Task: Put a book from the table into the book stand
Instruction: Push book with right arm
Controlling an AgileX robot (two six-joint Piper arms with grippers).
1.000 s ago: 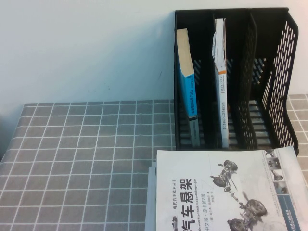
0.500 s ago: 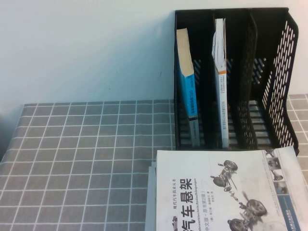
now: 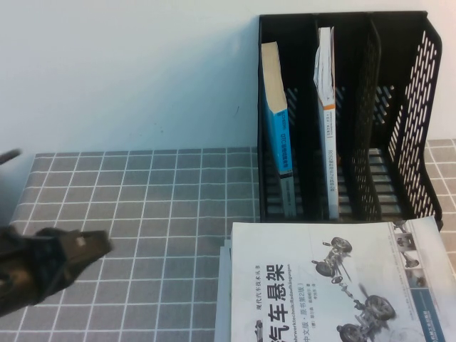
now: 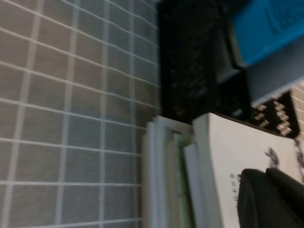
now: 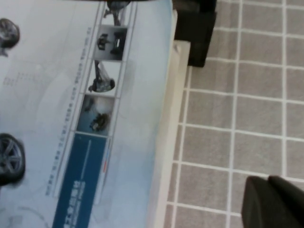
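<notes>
The book lies white cover up on a stack at the table's front right, just in front of the black book stand. The stand's right compartment is empty. My left gripper hovers over the table at the left edge, far left of the book. In the left wrist view its dark fingers lie close together over the book's cover. My right gripper appears shut over bare cloth beside the book's edge; it is out of the high view.
A blue-spined book leans in the stand's left compartment and a thin white-and-orange one stands in the middle one. Other books lie stacked under the white one. A pale wall rises behind the table.
My left arm has come into the high view at the lower left, where only cloth showed before. The books and the stand have not moved.
</notes>
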